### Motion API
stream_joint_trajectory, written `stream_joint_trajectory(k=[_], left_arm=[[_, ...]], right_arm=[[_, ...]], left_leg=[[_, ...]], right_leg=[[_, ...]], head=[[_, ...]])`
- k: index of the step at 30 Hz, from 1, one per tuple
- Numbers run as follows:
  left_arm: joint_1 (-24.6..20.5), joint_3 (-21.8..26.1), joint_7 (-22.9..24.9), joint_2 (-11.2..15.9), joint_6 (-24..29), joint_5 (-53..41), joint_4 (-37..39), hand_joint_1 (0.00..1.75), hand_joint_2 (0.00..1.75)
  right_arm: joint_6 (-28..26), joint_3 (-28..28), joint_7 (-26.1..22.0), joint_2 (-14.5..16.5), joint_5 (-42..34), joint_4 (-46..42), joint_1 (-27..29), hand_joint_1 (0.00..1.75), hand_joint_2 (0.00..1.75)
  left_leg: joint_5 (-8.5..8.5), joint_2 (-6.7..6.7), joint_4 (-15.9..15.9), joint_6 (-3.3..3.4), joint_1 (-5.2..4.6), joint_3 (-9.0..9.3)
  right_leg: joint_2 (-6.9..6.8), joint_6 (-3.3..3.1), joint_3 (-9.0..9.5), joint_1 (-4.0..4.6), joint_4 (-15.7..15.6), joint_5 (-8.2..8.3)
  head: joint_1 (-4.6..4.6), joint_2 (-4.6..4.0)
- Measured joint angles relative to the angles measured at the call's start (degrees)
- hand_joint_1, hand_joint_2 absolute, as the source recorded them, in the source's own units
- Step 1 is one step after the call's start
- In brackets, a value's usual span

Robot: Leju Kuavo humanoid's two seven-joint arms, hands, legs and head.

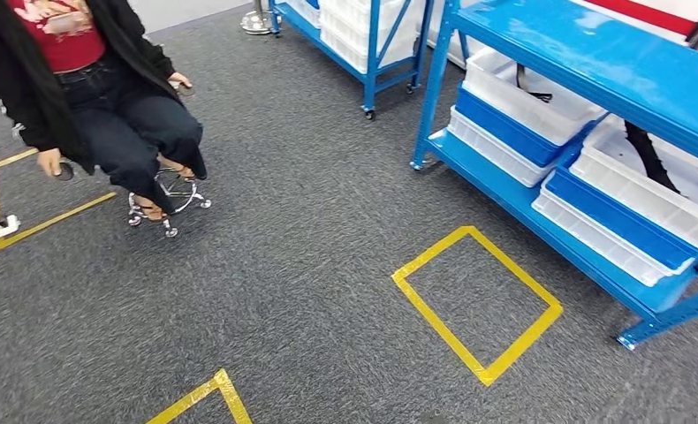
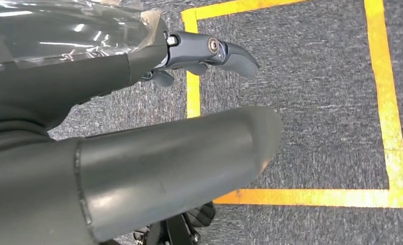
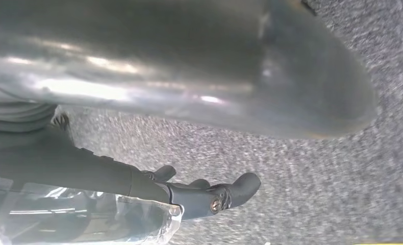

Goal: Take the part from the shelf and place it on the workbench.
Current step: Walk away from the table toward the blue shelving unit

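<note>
Looking forward and down from my head, I see a blue shelf [image 1: 584, 53] at the right, standing on grey carpet [image 1: 301, 265]. Its lower level carries white bins [image 1: 527, 106] stacked on blue-and-white trays. A dark strap-like part [image 1: 650, 155] lies in the nearer white bin [image 1: 672, 190], and another dark piece [image 1: 529, 88] shows in the farther one; I cannot tell which is the part to take, nor its exact shape. A square of yellow tape [image 1: 476, 300] marks the carpet just in front of the shelf, and a corner of a second taped outline [image 1: 206, 396] lies nearer to me. A second blue rack [image 1: 363, 40] with white bins stands farther back. At the left a person [image 1: 89, 88] in dark clothes and a red top sits on a wheeled stool [image 1: 170, 196], beside more yellow tape [image 1: 45, 221].

My left hand [image 2: 199, 58] hangs above the carpet over a taped yellow outline [image 2: 388, 102]; its dark fingers [image 2: 237, 58] are loosely curled and apart from the thick grey thumb [image 2: 189, 158], with nothing between them. My right hand [image 3: 204, 196] likewise hangs above bare carpet, its fingers [image 3: 243, 186] loosely curled and spaced from the thumb [image 3: 271, 76], holding nothing. Clear plastic wrap [image 3: 87, 217] covers the wrist behind it.
</note>
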Motion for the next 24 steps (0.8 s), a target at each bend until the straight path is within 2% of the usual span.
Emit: stream_joint_trajectory(k=[1, 2, 4, 5, 6, 8, 9, 11, 12, 13, 14, 15, 16, 17, 19, 20, 21, 23, 24], left_arm=[[0.03, 0.0, 0.02, 0.07, -0.09, -0.19, 0.0, 0.0, 0.0], [0.02, -0.01, 0.05, 0.15, -0.14, -0.38, 0.0, 0.0, 0.0], [0.0, -0.02, 0.21, 0.24, -0.18, -0.75, 0.01, 0.0, 0.0], [-0.02, -0.03, 0.29, 0.25, -0.18, -0.86, 0.01, 0.0, 0.0], [-0.05, -0.04, 0.37, 0.26, -0.18, -0.96, 0.01, 0.0, 0.0], [-0.13, -0.03, 0.43, 0.27, -0.17, -1.03, 0.0, 0.0, 0.0], [-0.14, -0.03, 0.44, 0.27, -0.17, -1.03, 0.0, 0.0, 0.0], [-0.12, -0.02, 0.44, 0.27, -0.18, -1.06, 0.0, 0.0, 0.0], [-0.08, -0.02, 0.44, 0.28, -0.18, -1.07, 0.0, 0.0, 0.0], [-0.05, -0.02, 0.44, 0.29, -0.18, -1.09, 0.0, 0.0, 0.0], [-0.02, -0.02, 0.44, 0.29, -0.18, -1.1, 0.0, 0.0, 0.0], [-0.01, -0.02, 0.46, 0.3, -0.17, -1.1, 0.0, 0.0, 0.0], [-0.02, -0.02, 0.48, 0.29, -0.16, -1.1, 0.0, 0.0, 0.0], [-0.03, -0.02, 0.52, 0.27, -0.12, -1.1, 0.0, 0.0, 0.0], [-0.03, -0.02, 0.7, 0.17, 0.03, -1.1, 0.0, 0.0, 0.0], [0.01, -0.02, 0.81, 0.11, 0.14, -1.1, 0.0, 0.0, 0.0], [0.03, -0.01, 0.93, 0.05, 0.21, -1.11, 0.0, 0.0, 0.0], [-0.03, 0.0, 1.1, -0.17, 0.28, -1.2, -0.01, 0.0, 0.0], [-0.11, 0.0, 1.19, -0.27, 0.28, -1.31, -0.01, 0.0, 0.0]], right_arm=[[-0.04, -0.19, -0.14, -0.02, -0.11, 0.01, 0.16, 0.0, 0.0], [-0.1, -0.39, -0.3, -0.03, -0.18, 0.01, 0.28, 0.0, 0.0], [-0.22, -0.79, -0.59, -0.04, -0.17, 0.0, 0.35, 0.0, 0.0], [-0.31, -0.94, -0.72, -0.04, -0.14, 0.0, 0.39, 0.0, 0.0], [-0.38, -1.07, -0.83, -0.06, -0.11, 0.0, 0.47, 0.0, 0.0], [-0.5, -1.28, -0.95, -0.09, -0.08, 0.01, 0.76, 0.0, 0.0], [-0.51, -1.39, -0.97, -0.1, -0.08, 0.01, 0.89, 0.0, 0.0], [-0.54, -1.55, -1.0, -0.08, -0.08, 0.01, 0.97, 0.0, 0.0], [-0.54, -1.57, -1.03, -0.06, -0.08, 0.01, 0.96, 0.0, 0.0], [-0.54, -1.6, -1.05, -0.04, -0.08, 0.01, 0.97, 0.0, 0.0], [-0.54, -1.63, -1.06, -0.04, -0.07, 0.01, 1.03, 0.0, 0.0], [-0.54, -1.68, -1.06, -0.05, -0.04, 0.01, 1.13, 0.0, 0.0], [-0.54, -1.74, -1.03, -0.06, 0.02, 0.01, 1.23, 0.0, 0.0], [-0.54, -1.79, -0.97, -0.09, 0.13, 0.01, 1.28, 0.0, 0.0], [-0.54, -1.89, -0.66, -0.13, 0.57, 0.01, 1.14, 0.0, 0.0], [-0.54, -1.93, -0.48, -0.15, 0.82, 0.01, 1.03, 0.0, 0.0], [-0.54, -1.97, -0.25, -0.16, 1.05, 0.01, 0.93, 0.0, 0.0], [-0.56, -2.08, 0.07, -0.28, 1.28, 0.01, 0.94, 0.0, 0.0], [-0.57, -2.12, 0.19, -0.34, 1.31, 0.01, 1.01, 0.0, 0.0]], left_leg=[[1.64, -0.08, -1.61, 0.0, 0.11, 0.46], [3.95, -0.51, -5.02, -0.02, 0.32, 1.82], [7.26, -2.7, -12.06, -0.1, 0.75, 4.74], [7.94, -3.47, -14.04, -0.02, 0.76, 5.54], [7.95, -3.82, -14.72, 0.22, 0.57, 5.77], [8.26, -2.67, -14.94, 1.18, 0.14, 5.76], [8.49, -2.11, -15.2, 1.75, 0.05, 5.78], [8.91, -0.7, -15.67, 2.67, 0.04, 5.73], [8.94, 0.0, -15.72, 2.87, -0.12, 5.66], [8.94, 0.75, -15.71, 2.96, -0.24, 5.56], [8.94, 1.45, -15.71, 2.97, -0.36, 5.49], [8.92, 2.12, -15.7, 2.97, -0.44, 5.44], [8.9, 2.72, -15.7, 2.96, -0.48, 5.44], [8.88, 3.28, -15.7, 2.92, -0.5, 5.5], [8.7, 4.29, -15.66, 2.62, -0.64, 5.77], [8.54, 4.74, -15.62, 2.35, -0.75, 5.99], [8.37, 5.2, -15.6, 2.04, -0.84, 6.22], [8.16, 6.11, -15.73, 1.39, -0.76, 6.7], [7.9, 5.79, -15.55, 1.04, -0.6, 6.79]], right_leg=[[0.71, 0.01, 0.07, 0.01, 0.04, -0.01], [1.43, 0.06, 0.13, -0.01, 0.13, -0.04], [2.73, 0.42, -0.11, 0.19, 0.57, -0.21], [3.25, 0.73, -0.45, 0.33, 0.73, -0.27], [3.68, 1.1, -0.86, 0.42, 0.8, -0.27], [4.39, 1.93, -1.51, 0.34, 0.76, -0.13], [3.92, 2.17, -1.9, 0.27, 1.35, -0.42], [1.55, 2.12, -4.09, 0.26, 5.76, -2.8], [0.17, 1.92, -5.96, 0.28, 9.55, -4.66], [-0.57, 1.84, -7.94, 0.27, 13.64, -6.44], [-0.87, 1.95, -9.38, 0.26, 16.79, -7.58], [-1.02, 2.22, -9.85, 0.25, 18.08, -7.89], [-1.19, 2.62, -9.1, 0.23, 17.0, -7.34], [-1.6, 3.02, -7.14, 0.23, 13.58, -6.07], [-4.05, 3.26, -2.33, 0.47, 4.84, -3.18], [-5.08, 2.99, -0.88, 0.66, 1.97, -2.14], [-5.73, 2.57, -0.28, 0.87, 0.65, -1.57], [-4.89, 1.66, -0.34, 0.98, 0.4, -1.09], [-4.33, 1.23, -0.08, 0.7, 0.19, -0.89]], head=[[0.0, 0.0], [0.01, 0.0], [0.02, 0.0], [0.07, 0.0], [0.13, 0.0], [0.23, 0.0], [0.27, 0.0], [0.62, 0.0], [0.81, 0.0], [0.97, 0.0], [1.01, 0.0], [1.01, 0.0], [1.02, 0.0], [1.03, 0.0], [1.1, 0.0], [1.14, 0.0], [1.16, 0.0], [1.14, 0.0], [1.08, 0.0]])
